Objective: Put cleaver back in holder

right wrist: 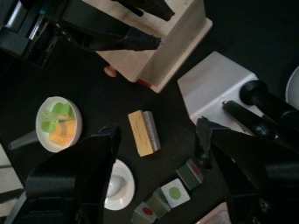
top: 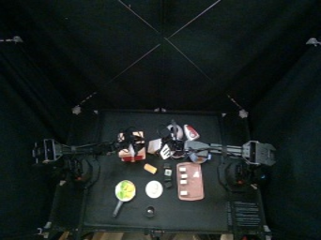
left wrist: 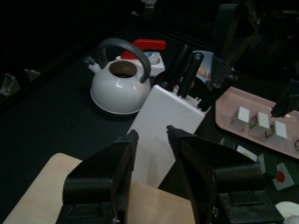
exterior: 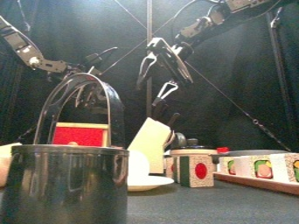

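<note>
The holder (right wrist: 170,44) is a boxy tan wooden block with a reddish edge; its tan top (left wrist: 65,188) lies right under my left gripper (left wrist: 152,136). That gripper hovers over it, open, with nothing between its fingers. My right gripper (right wrist: 158,131) is wide open and holds nothing. It hangs high above the table's middle (exterior: 163,74), over a small yellow block (right wrist: 143,133). Beside the holder stands a white slanted block (left wrist: 176,109) with black handles (left wrist: 187,70) sticking out. I cannot pick out the cleaver with certainty.
A white kettle (left wrist: 122,87) and a red and white toy iron stand behind the white block. A pink tray of sushi pieces (left wrist: 263,122) lies on the right. A pan of green and orange food (right wrist: 56,118) and a white bowl (right wrist: 117,179) sit near the front. A dark pot (exterior: 65,184) fills the front view.
</note>
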Motion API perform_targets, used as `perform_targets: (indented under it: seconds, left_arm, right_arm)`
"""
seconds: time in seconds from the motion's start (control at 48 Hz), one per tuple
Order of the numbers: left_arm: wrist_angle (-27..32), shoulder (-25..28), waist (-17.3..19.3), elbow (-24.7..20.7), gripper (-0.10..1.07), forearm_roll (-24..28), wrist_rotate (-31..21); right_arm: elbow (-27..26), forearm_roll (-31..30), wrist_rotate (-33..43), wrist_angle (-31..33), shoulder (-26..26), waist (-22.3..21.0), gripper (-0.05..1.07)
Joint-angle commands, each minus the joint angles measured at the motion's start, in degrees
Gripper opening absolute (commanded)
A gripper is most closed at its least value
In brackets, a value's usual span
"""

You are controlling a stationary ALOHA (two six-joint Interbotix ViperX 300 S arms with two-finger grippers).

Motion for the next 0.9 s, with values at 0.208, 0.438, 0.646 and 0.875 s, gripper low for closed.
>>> perform_targets:
  seconds: [0.208,0.438,0.646,0.875]
  left_arm:
    - [-0.35,-0.53,0.09,-0.62,0.76,0.00,0.00]
    - [-0.35,-0.35,0.26,-0.53,0.76,0.00,0.00]
    - [-0.35,0.00,0.35,-0.53,0.76,0.00,0.00]
    - [-0.35,-0.44,0.26,-0.09,0.76,0.00,0.00]
  right_arm:
    - [3.34,-1.14,0.00,1.76,-2.99,-0.88,0.98]
    - [2.02,-2.46,-0.18,1.76,-3.16,-3.60,0.98]
    - [-0.97,-5.62,-0.09,-0.09,-3.60,-3.34,0.98]
    - [7.03,-3.96,0.09,-0.09,-10.28,-3.25,0.98]
